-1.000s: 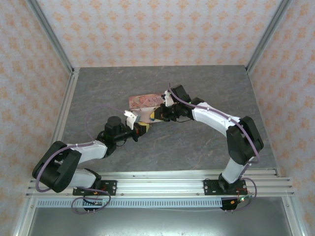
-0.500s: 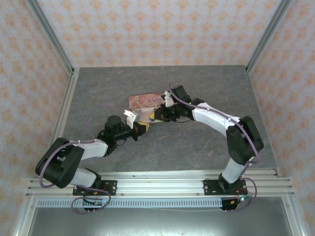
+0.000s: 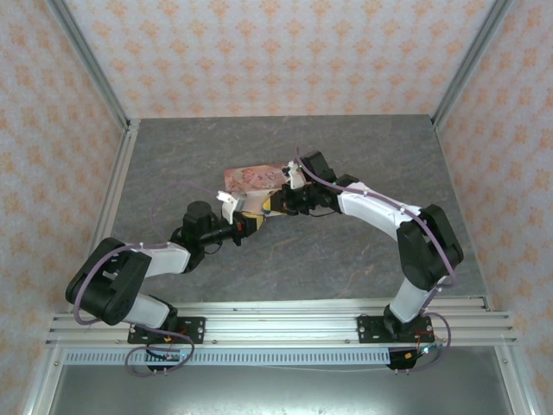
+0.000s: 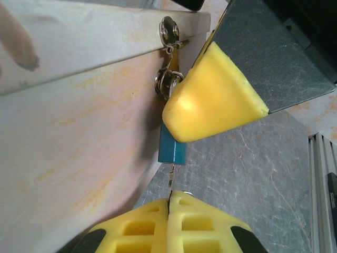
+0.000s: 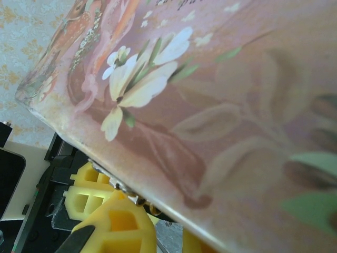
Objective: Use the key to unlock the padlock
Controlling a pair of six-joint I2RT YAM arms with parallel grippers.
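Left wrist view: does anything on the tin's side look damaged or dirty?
Yes. The pink tin has orange streaks on its pale side, like rust or stains, left of the padlock, and a dark smudge at the upper left.

I am looking into a robotics lab cell, not a lived-in room. The table (image 3: 363,164) is a bare grey stone-look slab, boxed in by aluminium frame posts (image 3: 91,65). The walls (image 3: 276,52) are flat panels papered in one repeating orange motif, more like a staged backdrop than a house. Along the near edge runs a slotted metal rail (image 3: 285,327), and the left arm (image 3: 160,257) and right arm (image 3: 371,206) are bolted to it on black plates. A purple cable (image 3: 154,207) loops loose beside the left arm. On my left wrist view, the left gripper (image 4: 170,203) has yellow moulded lattice fingers.
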